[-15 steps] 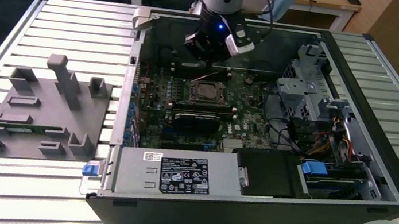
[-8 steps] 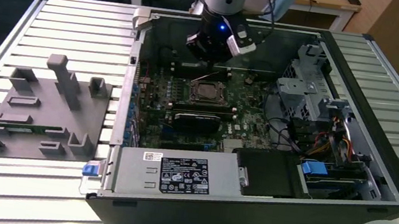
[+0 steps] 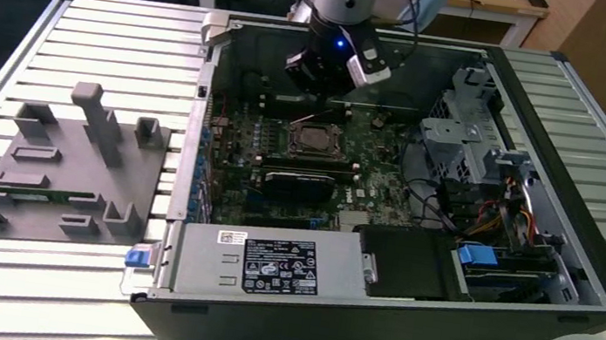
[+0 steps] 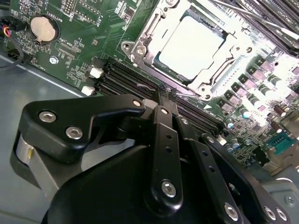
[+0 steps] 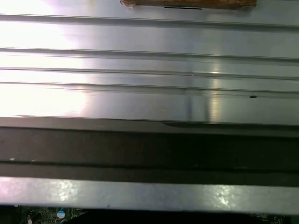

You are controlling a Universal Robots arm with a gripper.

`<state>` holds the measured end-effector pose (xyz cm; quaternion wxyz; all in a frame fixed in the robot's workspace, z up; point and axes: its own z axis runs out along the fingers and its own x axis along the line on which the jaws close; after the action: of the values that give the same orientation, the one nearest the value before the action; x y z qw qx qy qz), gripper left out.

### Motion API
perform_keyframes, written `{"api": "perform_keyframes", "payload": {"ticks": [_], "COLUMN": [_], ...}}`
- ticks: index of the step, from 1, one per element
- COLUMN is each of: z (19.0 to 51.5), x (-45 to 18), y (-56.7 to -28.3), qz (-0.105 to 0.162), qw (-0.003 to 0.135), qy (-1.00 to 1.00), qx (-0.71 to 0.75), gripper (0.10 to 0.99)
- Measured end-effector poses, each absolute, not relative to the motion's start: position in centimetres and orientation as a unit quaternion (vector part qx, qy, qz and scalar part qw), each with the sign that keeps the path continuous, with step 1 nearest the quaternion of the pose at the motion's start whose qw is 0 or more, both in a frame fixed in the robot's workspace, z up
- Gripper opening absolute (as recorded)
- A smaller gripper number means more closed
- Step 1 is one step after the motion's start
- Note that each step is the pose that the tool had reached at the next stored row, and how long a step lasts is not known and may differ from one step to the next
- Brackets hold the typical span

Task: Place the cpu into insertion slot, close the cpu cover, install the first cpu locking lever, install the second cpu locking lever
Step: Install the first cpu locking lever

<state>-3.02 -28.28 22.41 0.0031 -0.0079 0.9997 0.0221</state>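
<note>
The counter is a ribbed metal surface, with wooden furniture beyond its far edge. An open computer case lies on its side across the middle of the counter, and a grey fixture block sits near the edge on the exterior view's left.

I hold the arm inside the case, over the far part of the motherboard. In the exterior view the tool hangs just above the board, on the far side of the insertion slot.

In the second wrist view the cpu lies flat in the insertion slot, its pale metal top showing through the window of the cpu cover. The cover appears to lie down around the chip. I judge the placement and cover steps as done. I cannot make out whether either locking lever is latched.

The tool has its fingers drawn close together, tips nearly meeting, with nothing between them. The tips point toward the near edge of the socket frame and stand just above the memory slots beside that edge. The socket lies directly ahead of the tips, close but not touching.
</note>
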Motion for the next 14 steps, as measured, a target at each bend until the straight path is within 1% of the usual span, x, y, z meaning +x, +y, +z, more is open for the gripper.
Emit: {"api": "perform_keyframes", "payload": {"ticks": [14], "z": [21.95], "x": [-2.59], "y": [-28.21], "qz": [0.022], "qw": [0.003], "qy": [1.0], "qx": [-0.008], "gripper": [0.106]}}
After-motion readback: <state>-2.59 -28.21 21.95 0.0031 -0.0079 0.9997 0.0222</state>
